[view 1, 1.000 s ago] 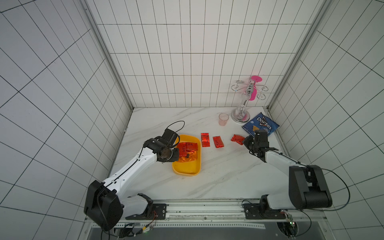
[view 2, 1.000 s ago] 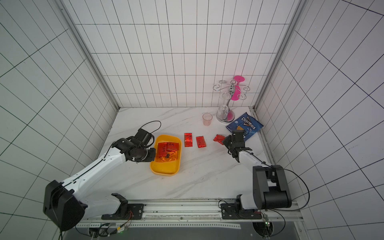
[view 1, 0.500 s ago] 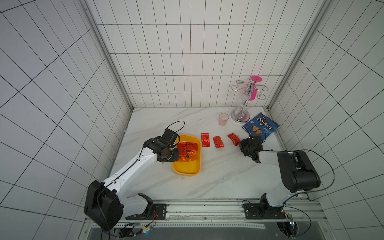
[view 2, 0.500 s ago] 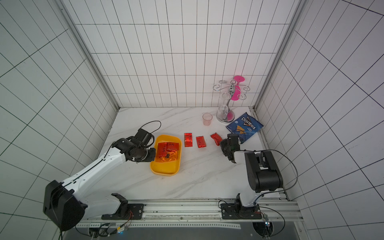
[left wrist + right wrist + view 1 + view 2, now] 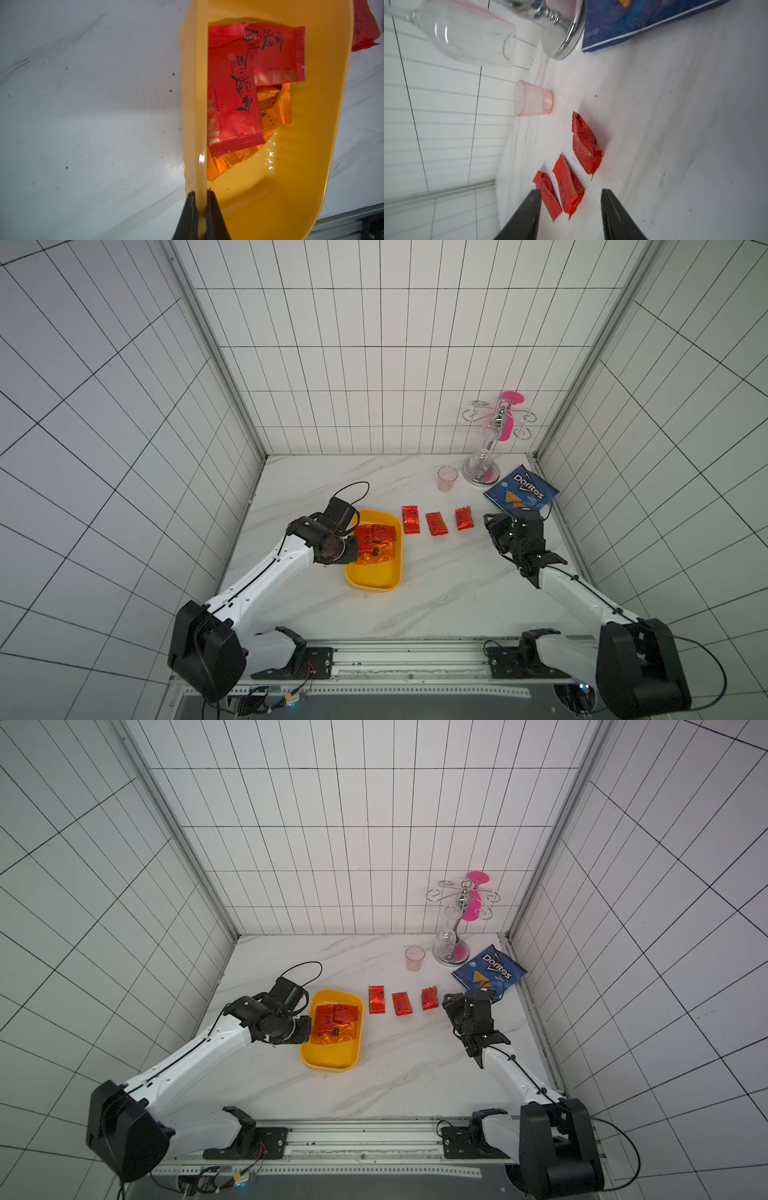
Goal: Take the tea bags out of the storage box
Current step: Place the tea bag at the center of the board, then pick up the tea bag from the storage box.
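Top views: the yellow storage box (image 5: pixel 372 578) lies left of the tabletop's (image 5: pixel 436 605) centre, long sides running front to back. A strip of bare marble separates its left rim from the tabletop's left edge.

Left wrist view: the left gripper (image 5: pixel 199 192) is clamped on that left rim wall, one finger outside and one inside, the wall filling the gap between them. Three tea bags (image 5: pixel 232 93) are inside the box, toward its back end: two red ones overlapping on top of an orange tea bag (image 5: pixel 276 104). The front part of the box floor shows bare.

In both top views a row of three red tea bags (image 5: pixel 436 524) lies on the tabletop parallel to the back edge, each apart from the next. The nearest sits just beside the box's right rim.

The right gripper (image 5: pixel 491 526) stands just right of the row's last sachet, not touching it. Right wrist view: its fingers (image 5: pixel 533 207) stand apart with nothing gripped, and the row lies beyond the tips.

A pink cup (image 5: pixel 447 478), a chrome glass stand (image 5: pixel 473 477) and a blue chip bag (image 5: pixel 520 493) crowd the back right corner; the chip bag's front edge is close behind the right arm's wrist. Bare marble runs from the row to the front edge.
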Tool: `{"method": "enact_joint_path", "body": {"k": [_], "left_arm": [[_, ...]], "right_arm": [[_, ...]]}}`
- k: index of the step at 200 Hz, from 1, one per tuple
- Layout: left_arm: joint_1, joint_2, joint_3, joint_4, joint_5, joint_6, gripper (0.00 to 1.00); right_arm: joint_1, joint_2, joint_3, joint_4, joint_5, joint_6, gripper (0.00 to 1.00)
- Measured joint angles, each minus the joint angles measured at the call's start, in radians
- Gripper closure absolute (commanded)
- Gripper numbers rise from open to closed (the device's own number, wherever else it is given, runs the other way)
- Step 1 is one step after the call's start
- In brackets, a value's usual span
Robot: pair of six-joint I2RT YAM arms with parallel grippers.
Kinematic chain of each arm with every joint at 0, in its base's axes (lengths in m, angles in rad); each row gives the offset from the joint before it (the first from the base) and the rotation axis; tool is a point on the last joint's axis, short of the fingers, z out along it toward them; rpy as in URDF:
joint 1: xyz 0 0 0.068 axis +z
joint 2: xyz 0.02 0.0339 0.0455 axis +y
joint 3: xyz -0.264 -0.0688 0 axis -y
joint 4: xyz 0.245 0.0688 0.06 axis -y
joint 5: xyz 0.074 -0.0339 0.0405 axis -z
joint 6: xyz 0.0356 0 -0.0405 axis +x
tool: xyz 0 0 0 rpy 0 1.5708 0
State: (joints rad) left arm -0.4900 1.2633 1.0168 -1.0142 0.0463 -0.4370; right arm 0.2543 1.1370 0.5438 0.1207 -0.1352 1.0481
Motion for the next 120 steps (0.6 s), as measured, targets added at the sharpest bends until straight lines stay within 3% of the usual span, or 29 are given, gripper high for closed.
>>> {"method": "enact_joint_path", "body": {"k": [54,82,120], "left_arm": [[0.0,-0.012,0.0,0.0,0.014,0.0,1.0],[-0.002,-0.015,0.0,0.0,0.018,0.0,1.0],[-0.003,-0.015,0.0,0.0,0.022,0.0,1.0]], "right_arm": [[0.285,0.122,0.232,-0.102,-0.258,-0.5,0.59],[0.452,0.282,0.396,-0.169,-0.315,-0.732,0.52],[0.6,0.459,0.542,-0.247,-0.312,-0.826,0.51]]}}
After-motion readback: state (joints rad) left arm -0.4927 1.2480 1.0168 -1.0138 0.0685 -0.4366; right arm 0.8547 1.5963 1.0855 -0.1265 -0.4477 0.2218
